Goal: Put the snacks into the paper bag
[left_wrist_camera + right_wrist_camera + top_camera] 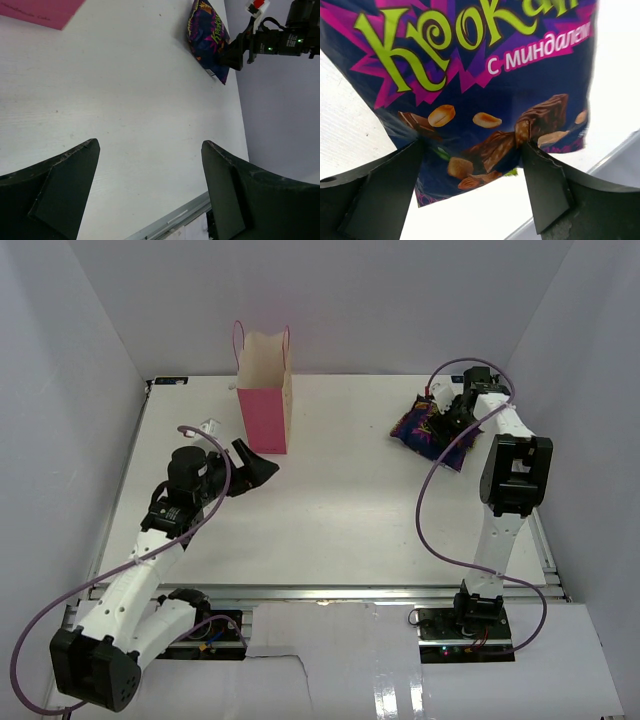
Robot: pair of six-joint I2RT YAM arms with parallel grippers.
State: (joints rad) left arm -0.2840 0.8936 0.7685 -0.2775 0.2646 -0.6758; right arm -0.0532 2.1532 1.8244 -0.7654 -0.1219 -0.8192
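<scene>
The large crinkly dark blue-purple snack bag [422,427] lies flat at the back right of the table; it also shows in the left wrist view [207,35]. My right gripper [449,424] is open, its two fingers [390,185] straddling the bag's lower end [485,90] and touching its sides. The tall pink paper bag [263,405] stands upright at the back left, its mouth open and its inside cream-tan. My left gripper [260,468] is open and empty just in front of the paper bag; a corner of the bag shows in its view [40,11]. No small candy packets are clearly visible.
White walls enclose the table on the left, back and right. A metal rail [175,220] runs along the near edge. The right arm's purple cable [430,520] loops over the table's right side.
</scene>
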